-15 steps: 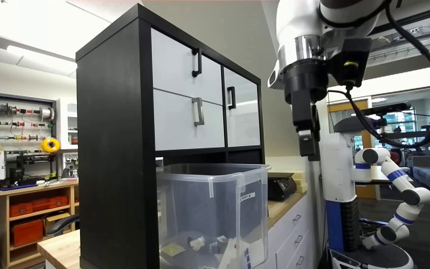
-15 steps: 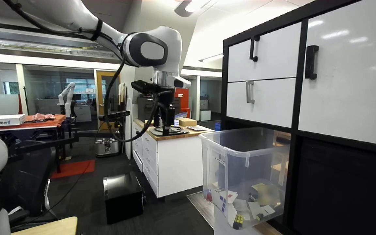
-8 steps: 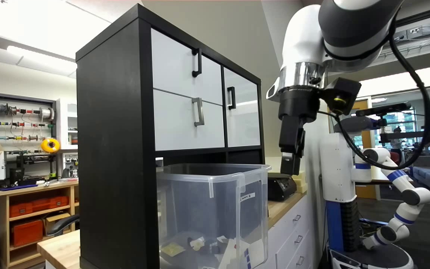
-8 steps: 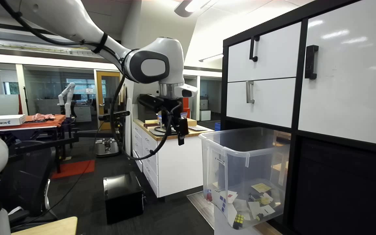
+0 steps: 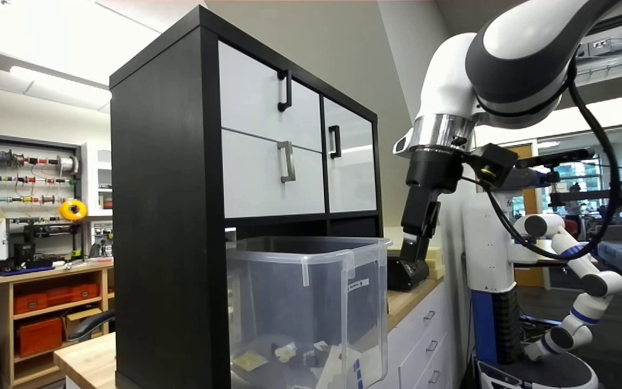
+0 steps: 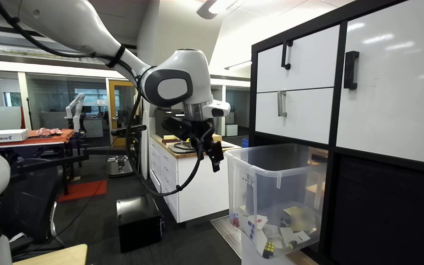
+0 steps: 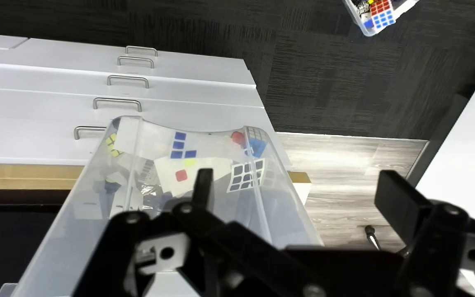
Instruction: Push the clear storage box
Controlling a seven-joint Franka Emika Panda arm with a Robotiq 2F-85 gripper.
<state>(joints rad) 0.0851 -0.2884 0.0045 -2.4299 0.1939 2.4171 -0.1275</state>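
Note:
The clear storage box is a large translucent bin with a thick rim, jutting out of the cabinet's lower opening. It also shows in an exterior view and in the wrist view. Its top looks open; no lid shows. Cards and a small puzzle cube lie inside. My gripper is in front of the box's outward face, near rim height and tilted, with its fingertips pointing down; it looks apart from the box. In the wrist view the fingers stand wide apart with nothing between them.
The black cabinet has white-fronted drawers with black and silver-grey handles above the box. A white drawer unit with a wooden top stands behind the gripper. A black box lies on the floor. A cable loops below the arm.
My arm has come down and the gripper has moved closer to the box's outward face, tilting as it came. The box has not visibly moved.

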